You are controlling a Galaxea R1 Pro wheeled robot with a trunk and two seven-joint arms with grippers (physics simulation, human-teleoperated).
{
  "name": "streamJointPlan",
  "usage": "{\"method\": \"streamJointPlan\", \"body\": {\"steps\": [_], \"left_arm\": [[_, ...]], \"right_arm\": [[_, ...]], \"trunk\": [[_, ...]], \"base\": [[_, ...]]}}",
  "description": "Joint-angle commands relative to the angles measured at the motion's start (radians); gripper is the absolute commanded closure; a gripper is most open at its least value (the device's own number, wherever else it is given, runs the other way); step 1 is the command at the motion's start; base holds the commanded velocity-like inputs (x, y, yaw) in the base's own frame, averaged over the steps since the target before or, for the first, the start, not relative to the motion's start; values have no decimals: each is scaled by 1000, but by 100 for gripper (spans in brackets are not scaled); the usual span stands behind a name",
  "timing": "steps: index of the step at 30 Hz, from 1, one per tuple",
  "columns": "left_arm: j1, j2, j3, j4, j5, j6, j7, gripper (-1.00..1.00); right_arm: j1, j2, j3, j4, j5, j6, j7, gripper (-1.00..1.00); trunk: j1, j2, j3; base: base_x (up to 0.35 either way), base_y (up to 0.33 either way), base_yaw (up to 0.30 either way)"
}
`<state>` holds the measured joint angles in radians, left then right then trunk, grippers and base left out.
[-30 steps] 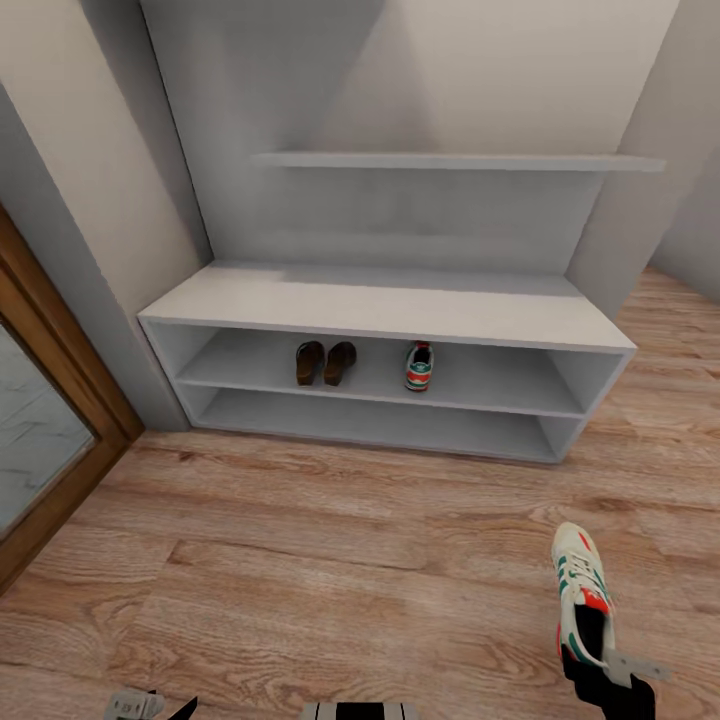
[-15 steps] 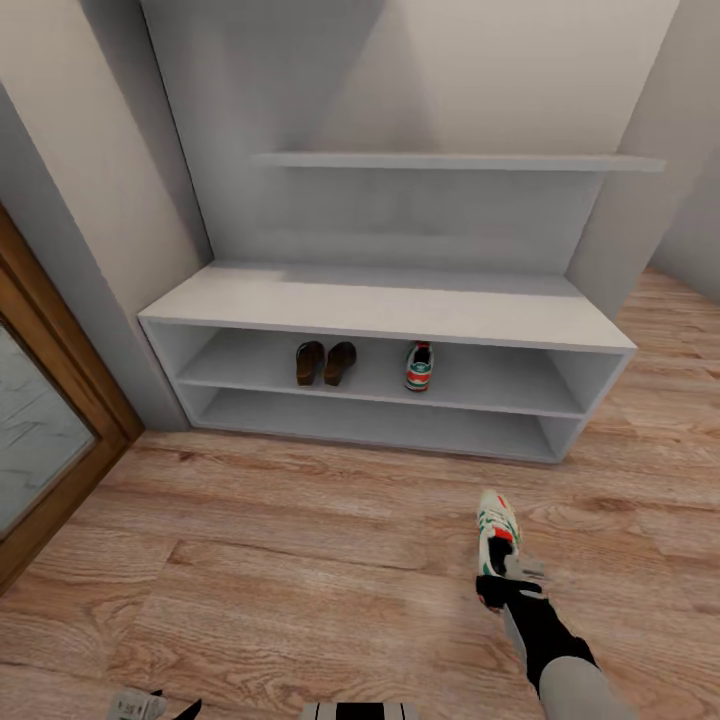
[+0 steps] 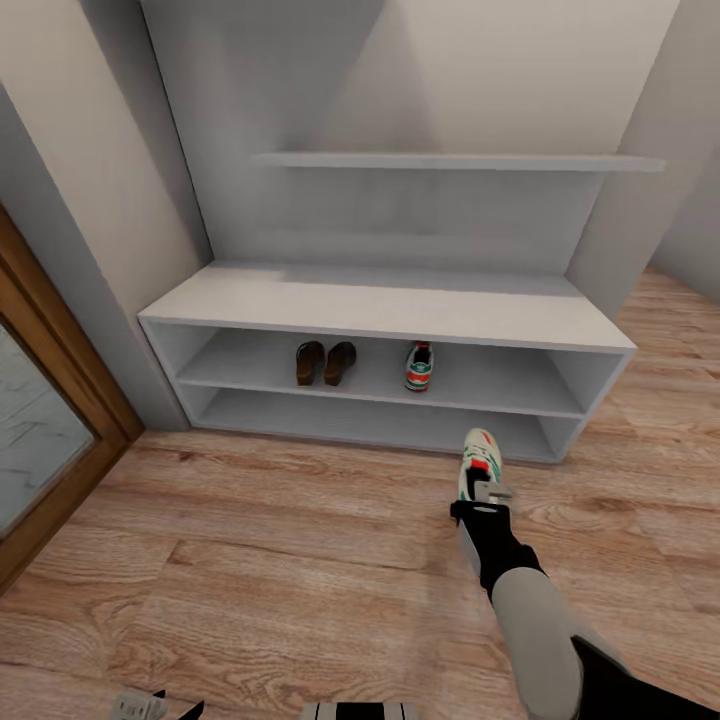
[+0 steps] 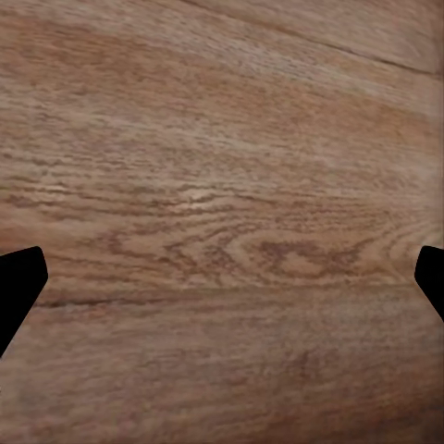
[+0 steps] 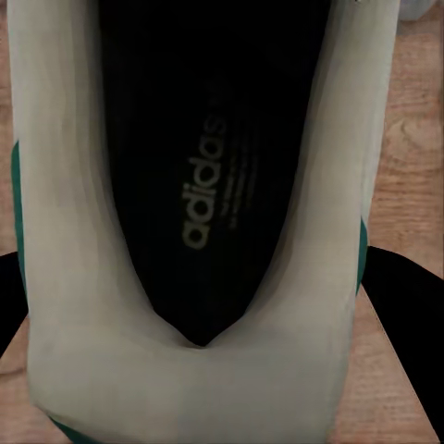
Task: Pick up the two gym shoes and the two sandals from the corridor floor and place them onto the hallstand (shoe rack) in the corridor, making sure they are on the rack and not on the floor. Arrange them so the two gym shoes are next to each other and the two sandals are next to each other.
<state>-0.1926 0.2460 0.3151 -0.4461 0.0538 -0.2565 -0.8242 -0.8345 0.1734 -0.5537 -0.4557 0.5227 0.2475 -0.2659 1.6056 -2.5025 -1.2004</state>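
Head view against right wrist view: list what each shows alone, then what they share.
Head view alone: the rack, two sandals side by side on its upper shelf, and a sneaker apart from them to their right.
Right wrist view alone: the held sneaker's dark insole with "adidas" lettering.
Shared: that held sneaker in the right tool, and the wood floor.

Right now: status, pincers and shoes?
Right pincer shut on gym shoe, short of hallstand. Left pincer open over floor. Sandals, other gym shoe shelved.
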Motion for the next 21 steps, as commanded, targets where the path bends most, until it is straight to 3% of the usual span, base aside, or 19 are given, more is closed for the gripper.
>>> {"method": "streamJointPlan", "body": {"steps": [1, 6, 14, 21], "left_arm": [[-1, 0, 2, 1, 3, -1, -6, -100], [-2, 0, 2, 1, 2, -1, -13, -100], [-8, 1, 1, 1, -4, 10, -138, -100], [-7, -1, 0, 2, -24, 8, -156, -100]], "right_arm": [[-8, 1, -5, -3, 8, 13, 0, 100], [-32, 1, -5, -42, 7, 29, 0, 100], [-48, 1, -3, -95, 5, 31, 3, 100], [-49, 1, -2, -92, 5, 29, 5, 100]], "trunk": [[0, 0, -1], [0, 0, -1], [0, 0, -1], [0, 0, -1]], "base": [[0, 0, 0], [0, 0, 0], [0, 0, 0], [0, 0, 0]]}}
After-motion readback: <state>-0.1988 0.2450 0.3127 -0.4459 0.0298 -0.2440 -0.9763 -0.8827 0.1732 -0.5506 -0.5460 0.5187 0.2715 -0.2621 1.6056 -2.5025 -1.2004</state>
